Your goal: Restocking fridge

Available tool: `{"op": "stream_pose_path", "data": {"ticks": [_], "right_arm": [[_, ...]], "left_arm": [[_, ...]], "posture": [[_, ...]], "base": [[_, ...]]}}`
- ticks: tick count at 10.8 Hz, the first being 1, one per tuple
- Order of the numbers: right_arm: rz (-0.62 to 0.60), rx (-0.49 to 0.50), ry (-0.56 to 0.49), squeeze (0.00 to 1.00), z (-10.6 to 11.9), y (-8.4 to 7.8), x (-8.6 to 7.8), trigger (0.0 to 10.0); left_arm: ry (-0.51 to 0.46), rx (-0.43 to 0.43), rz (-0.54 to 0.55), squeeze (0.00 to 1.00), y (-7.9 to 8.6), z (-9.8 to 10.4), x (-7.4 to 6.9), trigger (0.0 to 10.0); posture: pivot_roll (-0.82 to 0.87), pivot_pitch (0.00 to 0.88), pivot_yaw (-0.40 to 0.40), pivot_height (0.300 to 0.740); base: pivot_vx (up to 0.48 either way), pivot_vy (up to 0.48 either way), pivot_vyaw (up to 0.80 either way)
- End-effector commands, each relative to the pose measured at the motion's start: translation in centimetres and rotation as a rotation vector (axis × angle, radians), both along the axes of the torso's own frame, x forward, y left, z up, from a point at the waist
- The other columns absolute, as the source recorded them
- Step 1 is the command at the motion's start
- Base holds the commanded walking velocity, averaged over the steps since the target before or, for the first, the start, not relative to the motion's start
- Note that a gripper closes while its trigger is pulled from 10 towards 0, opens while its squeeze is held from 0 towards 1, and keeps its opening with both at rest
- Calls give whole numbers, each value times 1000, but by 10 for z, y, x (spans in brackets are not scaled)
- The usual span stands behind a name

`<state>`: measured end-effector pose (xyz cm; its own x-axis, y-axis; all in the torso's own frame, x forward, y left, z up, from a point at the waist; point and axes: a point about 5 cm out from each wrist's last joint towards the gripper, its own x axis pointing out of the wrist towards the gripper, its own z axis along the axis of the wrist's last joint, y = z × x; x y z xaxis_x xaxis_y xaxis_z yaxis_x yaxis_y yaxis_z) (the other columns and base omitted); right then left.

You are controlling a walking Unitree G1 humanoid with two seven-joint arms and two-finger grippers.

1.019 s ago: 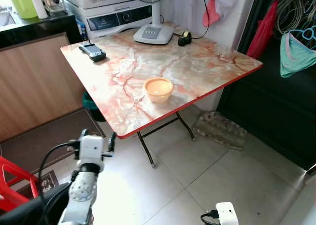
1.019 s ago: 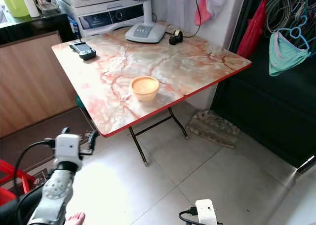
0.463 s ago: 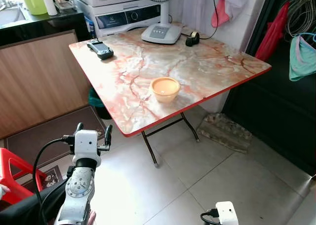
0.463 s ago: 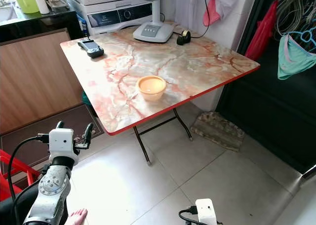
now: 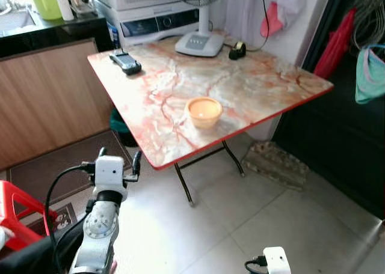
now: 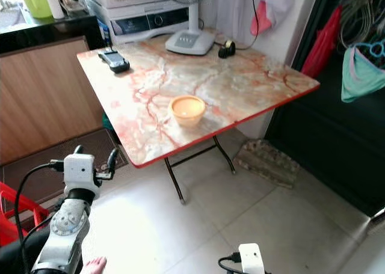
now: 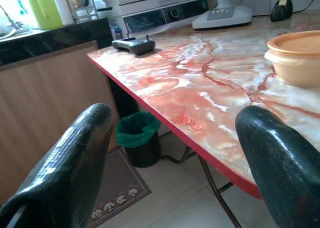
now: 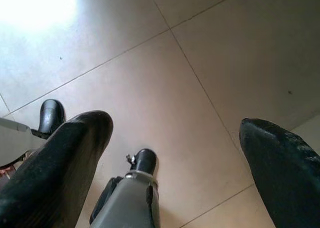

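An orange lidded bowl (image 5: pixel 204 112) sits on the marble-patterned folding table (image 5: pixel 252 82), near its front edge. It appears again in the left wrist view as the bowl (image 7: pixel 295 58), beyond the table's red rim. My left gripper (image 5: pixel 119 157) is raised below and left of the table's near corner, open with nothing between its fingers (image 7: pixel 75 153). My right gripper (image 8: pixel 175 124) hangs low over the tiled floor, open and holding nothing; its white wrist (image 5: pixel 275 261) shows at the bottom edge.
A black handset (image 5: pixel 125 62), a fan base (image 5: pixel 199 44) and a tape roll (image 5: pixel 239 48) lie at the table's far side. A wooden cabinet (image 5: pixel 54 100) and a green bin (image 5: pixel 117 121) stand left of it. A red stool (image 5: pixel 15 211) is at lower left, a crumpled mat (image 5: pixel 277 163) beneath the table's right corner.
The camera has shifted a little, so the table sits slightly further right in the picture. My left gripper stays raised and open; the bowl has not moved.
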<state>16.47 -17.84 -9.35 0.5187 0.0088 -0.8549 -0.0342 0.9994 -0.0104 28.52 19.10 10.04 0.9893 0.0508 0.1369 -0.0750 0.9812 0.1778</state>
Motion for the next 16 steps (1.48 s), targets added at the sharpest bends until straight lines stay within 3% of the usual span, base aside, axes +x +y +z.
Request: {"op": "stream_pose_path", "data": {"ticks": [1,5,7,16], "right_arm": [[-14,1,-2,0,0,0,-1,10000],[-18,3,3,0,-1,1,-2,10000],[-15,10,1,0,-1,1,-2,10000],[-6,5,-7,0,0,0,1,10000]], "left_arm": [[-20,-14,-31,0,-6,8,3,10000],[-21,-23,-52,0,-9,11,4,10000],[-23,-23,-65,0,-11,13,6,10000],[-29,-28,-59,0,-12,17,8,10000]], "posture": [[53,0,-16,740],[60,0,-15,740],[62,0,-15,740],[71,0,-27,740]], "base": [[277,0,0],[292,0,0],[300,0,-800],[300,0,0]]}}
